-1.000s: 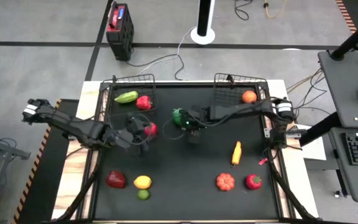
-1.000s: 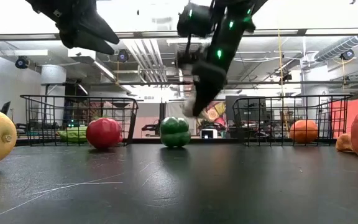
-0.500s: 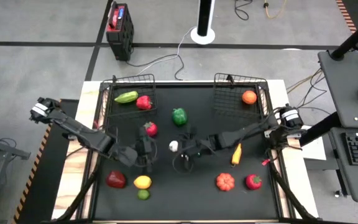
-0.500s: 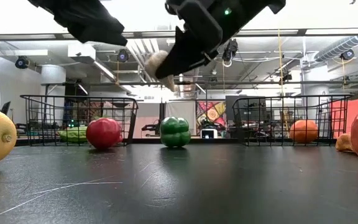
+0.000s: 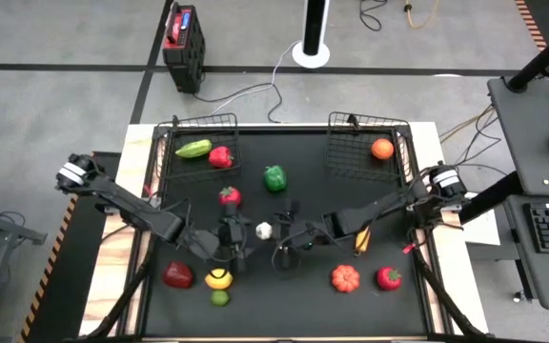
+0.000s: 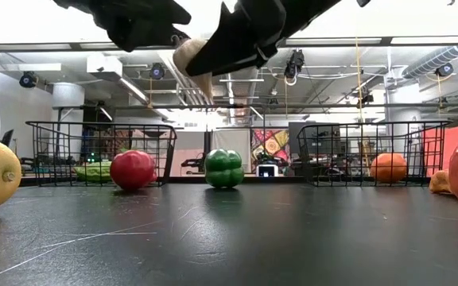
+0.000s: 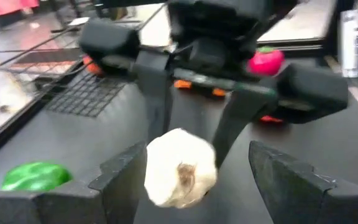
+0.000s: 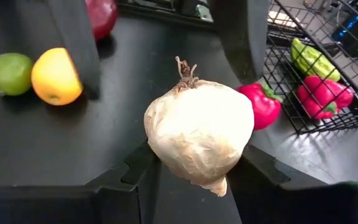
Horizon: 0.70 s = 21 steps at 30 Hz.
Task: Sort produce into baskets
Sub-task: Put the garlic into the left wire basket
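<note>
Both arms now meet mid-surface, right gripper (image 5: 273,232) clenched on the garlic (image 5: 264,230) aloft between the left gripper's (image 5: 239,233) parted jaws; a mistimed handover could drop it.

Overhead lighting even, bright; shadows under produce on my black mat (image 5: 303,305) soft, short. Low view backlit: ceiling lights blown out, my arms near-silhouettes, sheen on mat. Left wrist view partly blurred, white garlic (image 7: 180,167) fairly clear. Right wrist view sharp on garlic, background basket (image 8: 303,81) slightly soft.
</note>
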Each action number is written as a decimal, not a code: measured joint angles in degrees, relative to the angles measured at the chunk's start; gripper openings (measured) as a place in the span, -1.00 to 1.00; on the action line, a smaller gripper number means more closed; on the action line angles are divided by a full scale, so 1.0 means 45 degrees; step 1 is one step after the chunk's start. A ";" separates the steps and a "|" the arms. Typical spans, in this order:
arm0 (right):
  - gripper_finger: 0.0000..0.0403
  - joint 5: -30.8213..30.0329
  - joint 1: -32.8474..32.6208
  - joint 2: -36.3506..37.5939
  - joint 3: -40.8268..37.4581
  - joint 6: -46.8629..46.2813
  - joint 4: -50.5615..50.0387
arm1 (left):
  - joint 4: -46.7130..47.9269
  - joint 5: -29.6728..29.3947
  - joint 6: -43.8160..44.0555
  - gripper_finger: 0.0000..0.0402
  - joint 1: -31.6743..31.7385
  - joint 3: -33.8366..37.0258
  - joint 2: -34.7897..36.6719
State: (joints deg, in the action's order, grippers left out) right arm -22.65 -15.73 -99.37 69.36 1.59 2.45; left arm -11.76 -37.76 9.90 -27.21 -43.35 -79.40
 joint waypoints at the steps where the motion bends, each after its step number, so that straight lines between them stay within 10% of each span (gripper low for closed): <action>1: -0.23 -0.0017 0.0000 0.0000 0.0000 0.0005 0.0007 | 0.0064 -0.0319 0.0091 0.31 0.0002 0.0000 -0.0034; 21: -0.23 0.0017 -0.0010 -0.0005 0.0000 0.0131 -0.0037 | -0.0586 -0.0049 0.0116 0.22 0.0478 0.0000 -0.0888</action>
State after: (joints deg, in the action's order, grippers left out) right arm -22.57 -15.77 -99.39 69.36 2.17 2.28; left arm -14.39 -37.98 10.42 -25.06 -43.35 -83.40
